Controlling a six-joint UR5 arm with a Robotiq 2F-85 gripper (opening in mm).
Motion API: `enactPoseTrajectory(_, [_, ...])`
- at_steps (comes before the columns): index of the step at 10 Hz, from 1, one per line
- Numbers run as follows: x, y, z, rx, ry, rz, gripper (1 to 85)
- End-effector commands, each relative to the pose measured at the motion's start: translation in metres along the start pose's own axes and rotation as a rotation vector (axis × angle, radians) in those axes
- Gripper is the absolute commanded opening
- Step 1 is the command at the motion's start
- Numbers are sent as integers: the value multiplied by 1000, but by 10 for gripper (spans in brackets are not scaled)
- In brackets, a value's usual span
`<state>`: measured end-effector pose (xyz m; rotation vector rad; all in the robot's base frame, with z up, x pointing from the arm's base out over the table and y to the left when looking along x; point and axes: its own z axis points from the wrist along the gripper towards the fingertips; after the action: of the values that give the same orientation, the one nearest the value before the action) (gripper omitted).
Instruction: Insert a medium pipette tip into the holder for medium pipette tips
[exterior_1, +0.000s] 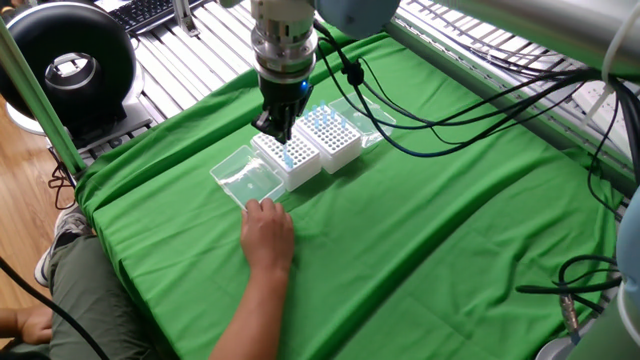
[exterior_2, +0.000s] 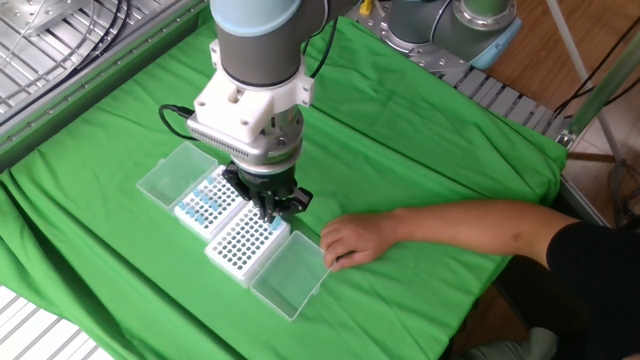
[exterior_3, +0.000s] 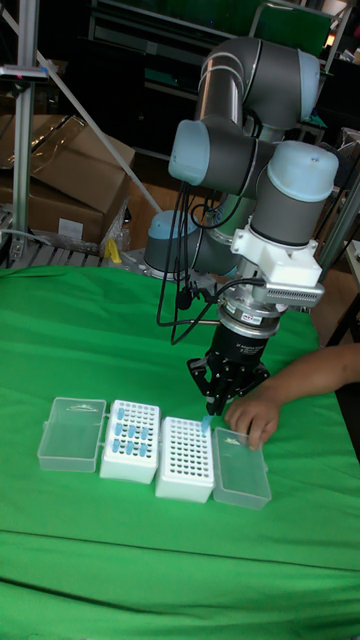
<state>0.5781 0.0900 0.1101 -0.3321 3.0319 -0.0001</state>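
My gripper (exterior_1: 279, 128) (exterior_2: 271, 210) (exterior_3: 212, 396) points straight down, shut on a pale blue pipette tip (exterior_3: 205, 424) (exterior_1: 288, 158). The tip hangs over the far right corner of the mostly bare white holder (exterior_3: 185, 458) (exterior_2: 245, 245) (exterior_1: 286, 160). Its lower end reaches about the level of the holder's top face. Whether it sits in a hole cannot be told. Beside that holder stands a second white rack (exterior_3: 131, 440) (exterior_2: 204, 205) (exterior_1: 331, 137) carrying several blue tips.
A person's hand (exterior_1: 268, 232) (exterior_2: 350, 240) (exterior_3: 250, 412) rests on the clear lid (exterior_3: 241, 468) (exterior_2: 290, 275) (exterior_1: 247, 178) next to the holder, close to my gripper. Another clear lid (exterior_3: 70, 433) (exterior_2: 177, 172) lies at the row's other end. Green cloth (exterior_1: 450, 230) covers the table.
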Motion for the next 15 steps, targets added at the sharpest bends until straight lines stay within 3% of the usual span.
enactPoseTrajectory(1, [-5,0,3,-7,-22,-13,10])
enactPoseTrajectory(2, [-5,-3,7,-3,-27,-40,13])
enactPoseTrajectory(5, [0,-5,11,-5,-14,-97,227])
enactPoseTrajectory(8, [1,-9,11,5,-11,-113,277])
enactPoseTrajectory(12, [-5,-52,12,26,-22,-217,270])
enactPoseTrajectory(15, [16,-92,9,15,-10,-298,283])
